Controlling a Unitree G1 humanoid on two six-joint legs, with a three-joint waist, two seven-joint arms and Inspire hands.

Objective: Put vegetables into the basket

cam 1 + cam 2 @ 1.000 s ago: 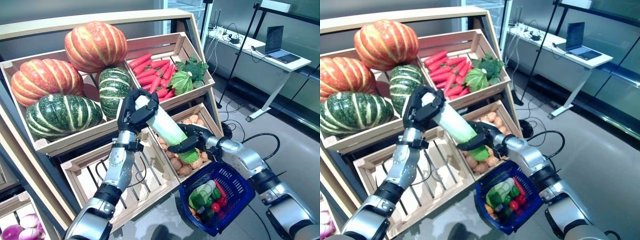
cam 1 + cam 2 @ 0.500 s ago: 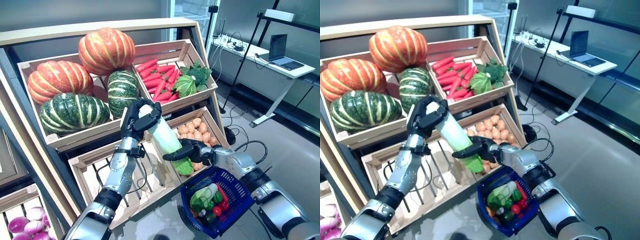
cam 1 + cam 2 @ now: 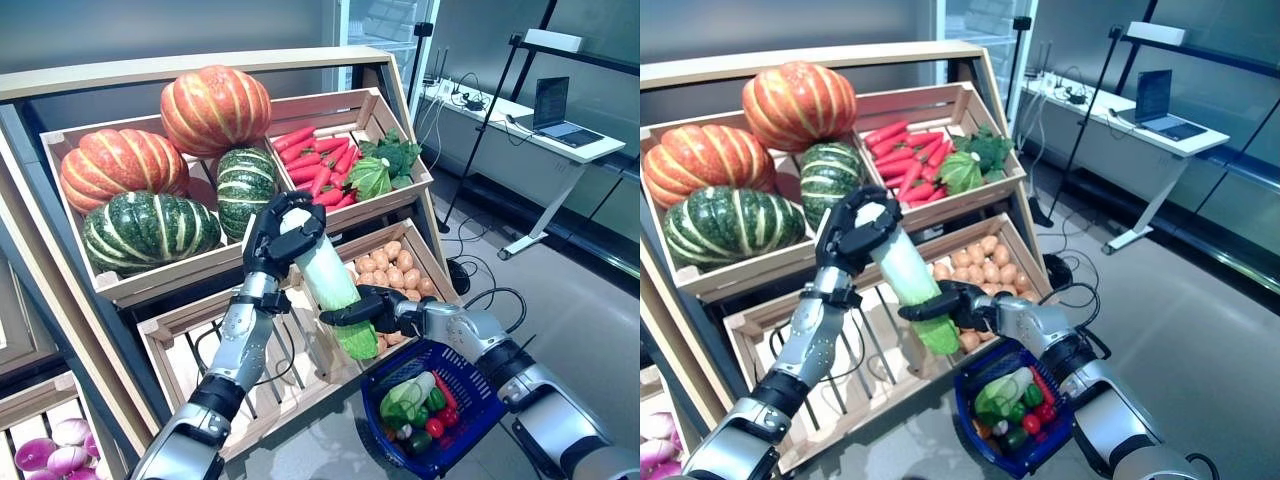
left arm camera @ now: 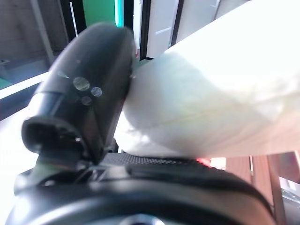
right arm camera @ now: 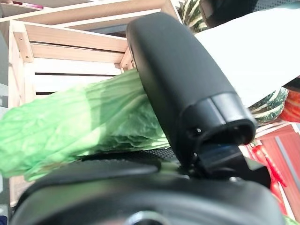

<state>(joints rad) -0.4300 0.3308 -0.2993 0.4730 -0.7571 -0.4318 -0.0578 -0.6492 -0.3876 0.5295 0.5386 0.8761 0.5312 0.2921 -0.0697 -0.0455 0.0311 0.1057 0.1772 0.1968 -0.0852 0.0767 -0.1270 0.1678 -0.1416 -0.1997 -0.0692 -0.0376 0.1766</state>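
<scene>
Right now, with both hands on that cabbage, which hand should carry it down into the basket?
Probably the right hand: it grips the napa cabbage at its green end, just above the blue basket. The left hand holds the white end, farther up by the shelf.

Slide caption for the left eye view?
Both hands, left and right, grip a napa cabbage above the blue basket.

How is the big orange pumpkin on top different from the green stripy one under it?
The orange pumpkin is orange with pale stripes; the green pumpkin is dark green with pale stripes. The orange pumpkin sits highest, resting on the others; the green pumpkin lies low at the front of the crate. The orange pumpkin looks rounder; the green pumpkin looks longer, lying sideways. Both are ribbed and share that crate.
</scene>
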